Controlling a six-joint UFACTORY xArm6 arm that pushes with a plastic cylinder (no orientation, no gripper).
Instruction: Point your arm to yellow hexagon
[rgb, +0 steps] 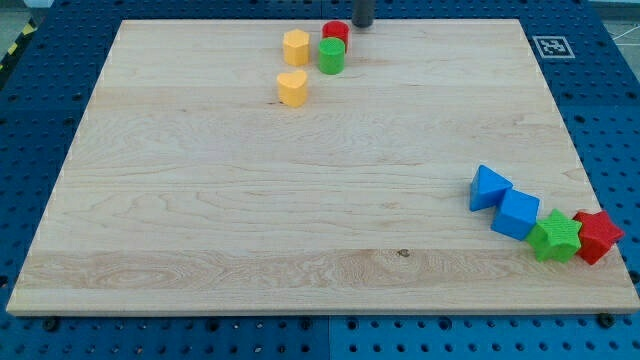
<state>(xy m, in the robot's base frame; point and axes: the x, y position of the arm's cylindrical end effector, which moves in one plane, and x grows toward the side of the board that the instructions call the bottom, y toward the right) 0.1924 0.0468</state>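
My tip (361, 24) at view's top, beside red block (336, 31) — yellow hexagon (296, 47) near

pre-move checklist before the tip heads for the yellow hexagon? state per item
1. Yellow hexagon in view, near the view's top: ok.
2. My tip in view, at the board's top edge, right of the red block: ok.
3. Straight path to the hexagon clear: not ok, the red block and green cylinder lie between.
4. Not confusable with the yellow heart below: ok, apart.
5. Tip touching the red block: cannot tell.
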